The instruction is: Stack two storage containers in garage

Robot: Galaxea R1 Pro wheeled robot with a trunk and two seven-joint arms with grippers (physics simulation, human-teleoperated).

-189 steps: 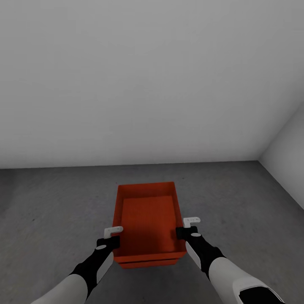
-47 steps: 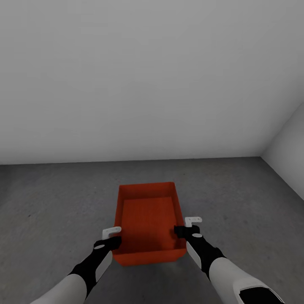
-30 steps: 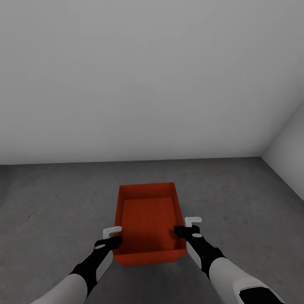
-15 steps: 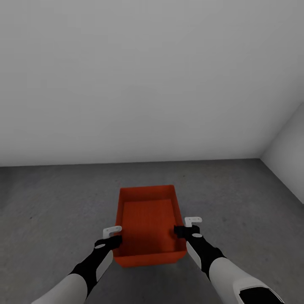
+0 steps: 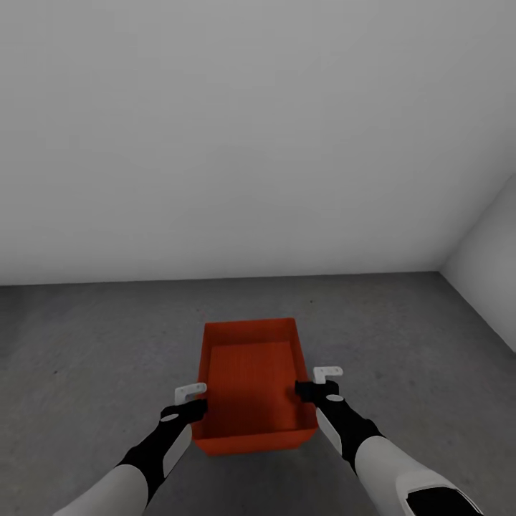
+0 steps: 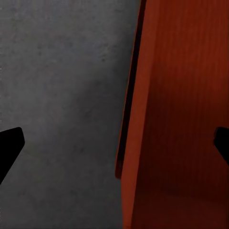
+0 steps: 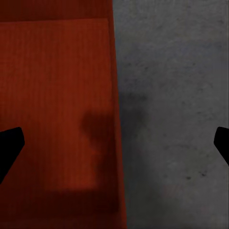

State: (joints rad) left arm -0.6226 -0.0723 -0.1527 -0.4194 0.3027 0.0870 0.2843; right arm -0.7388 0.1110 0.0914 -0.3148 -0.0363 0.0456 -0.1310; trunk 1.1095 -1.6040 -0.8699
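Note:
One orange-red storage container [image 5: 251, 380] sits open-top on the garage's dark grey floor [image 5: 86, 358], straight ahead of me. I cannot tell whether a second one lies under or inside it. My left gripper [image 5: 192, 400] is open at its left wall, one finger outside and one over the inside. In the left wrist view that wall [image 6: 138, 143] runs between the widely spread fingertips [image 6: 9, 145]. My right gripper [image 5: 317, 383] is open astride the right wall, whose rim [image 7: 116, 95] passes between its fingertips [image 7: 9, 143].
A plain white wall [image 5: 251, 143] stands a short way beyond the container. A second white wall [image 5: 494, 258] meets it at the right, forming a corner. Bare grey floor spreads to the left and right of the container.
The container has sunk slightly lower in the head view while both grippers stayed open in place. The second rim that showed under its near edge 6.3 s ago has gone from sight.

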